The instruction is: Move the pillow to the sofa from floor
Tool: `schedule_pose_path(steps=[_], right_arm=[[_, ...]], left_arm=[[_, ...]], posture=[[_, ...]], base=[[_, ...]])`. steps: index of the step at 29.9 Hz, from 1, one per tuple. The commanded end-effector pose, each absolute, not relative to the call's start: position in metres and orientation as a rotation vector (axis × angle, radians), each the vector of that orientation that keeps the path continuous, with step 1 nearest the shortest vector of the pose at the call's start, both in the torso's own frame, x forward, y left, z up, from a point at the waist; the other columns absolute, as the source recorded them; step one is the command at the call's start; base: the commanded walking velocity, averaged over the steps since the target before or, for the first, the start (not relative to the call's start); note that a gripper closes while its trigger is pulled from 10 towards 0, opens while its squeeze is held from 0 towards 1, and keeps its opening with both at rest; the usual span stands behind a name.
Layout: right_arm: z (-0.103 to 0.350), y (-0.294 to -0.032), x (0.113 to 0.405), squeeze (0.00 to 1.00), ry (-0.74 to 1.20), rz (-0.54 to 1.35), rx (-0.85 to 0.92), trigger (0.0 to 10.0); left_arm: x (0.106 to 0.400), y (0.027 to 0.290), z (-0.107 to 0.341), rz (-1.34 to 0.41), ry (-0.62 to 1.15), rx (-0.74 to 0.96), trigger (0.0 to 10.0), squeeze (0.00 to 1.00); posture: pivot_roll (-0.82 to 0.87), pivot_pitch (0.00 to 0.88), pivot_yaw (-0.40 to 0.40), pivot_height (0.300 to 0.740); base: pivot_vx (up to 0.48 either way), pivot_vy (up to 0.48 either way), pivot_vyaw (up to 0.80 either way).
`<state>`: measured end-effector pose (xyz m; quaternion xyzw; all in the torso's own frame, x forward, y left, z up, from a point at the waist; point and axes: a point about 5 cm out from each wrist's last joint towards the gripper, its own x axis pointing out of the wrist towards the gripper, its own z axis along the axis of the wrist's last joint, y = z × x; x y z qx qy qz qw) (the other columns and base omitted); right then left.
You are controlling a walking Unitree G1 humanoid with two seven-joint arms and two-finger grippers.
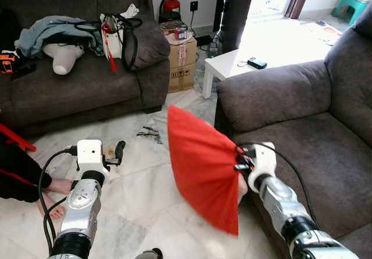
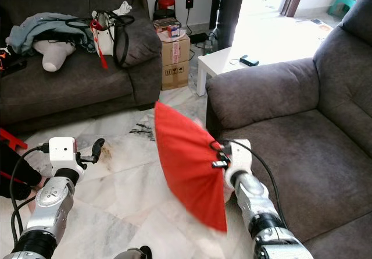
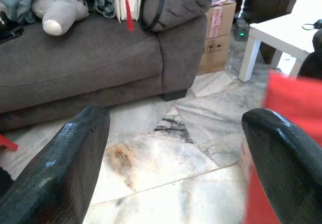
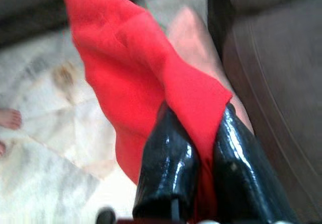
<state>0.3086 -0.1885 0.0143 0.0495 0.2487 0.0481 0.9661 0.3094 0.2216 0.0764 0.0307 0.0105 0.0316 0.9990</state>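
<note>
While the red pillow hung in the air above the marble floor, the right gripper had its jaws clamped on one edge of the fabric, the two black fingers pressed together with red cloth pinched between them. The pillow was lifted clear of the floor, tilted with one corner pointing up and its lower edge blurred, and it sat just beside the front of the nearer grey sofa, off the seat cushion. Behind the fabric a pale patch showed in the right wrist view, but what it was could not be told.

The left gripper hovered over the floor well to the left of the pillow, its jaws spread wide apart and holding nothing; the red edge of the pillow showed past one finger in the left wrist view.

A second grey sofa stood across the floor, carrying a heap of clothes, a white bag with black straps and a pale stuffed shape. Next to it stood a cardboard box, with a red fire extinguisher behind and a white desk bearing a small dark device. A person's bare feet rested on the floor at the left.
</note>
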Motion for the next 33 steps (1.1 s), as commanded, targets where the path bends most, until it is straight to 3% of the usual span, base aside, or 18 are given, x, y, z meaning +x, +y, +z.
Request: schedule_pose_path(steps=[1,17,27,33], right_arm=[[0.031,-0.199,0.319,0.0,0.398,0.054,0.09,10.0],[0.003,-0.217,0.291,0.0,0.503,-0.024,-0.04,10.0],[-0.003,-0.213,0.279,0.0,0.542,0.253,-0.08,10.0],[-0.007,-0.204,0.264,0.0,0.589,0.585,-0.123,10.0]], left_arm=[[0.309,0.221,0.074,0.05,0.033,0.084,10.0,0.0],[0.31,0.22,0.074,0.033,0.043,0.079,10.0,0.0],[0.311,0.22,0.074,0.022,0.047,0.073,10.0,0.0],[0.31,0.22,0.073,0.009,0.053,0.069,10.0,0.0]], posture=[[0.09,0.1,0.006,0.74],[0.09,0.104,0.008,0.74],[0.09,0.103,0.008,0.74],[0.09,0.102,0.011,0.74]], base=[[0.0,0.0,0.0],[0.0,0.0,0.0],[0.0,0.0,0.0],[0.0,0.0,0.0]])
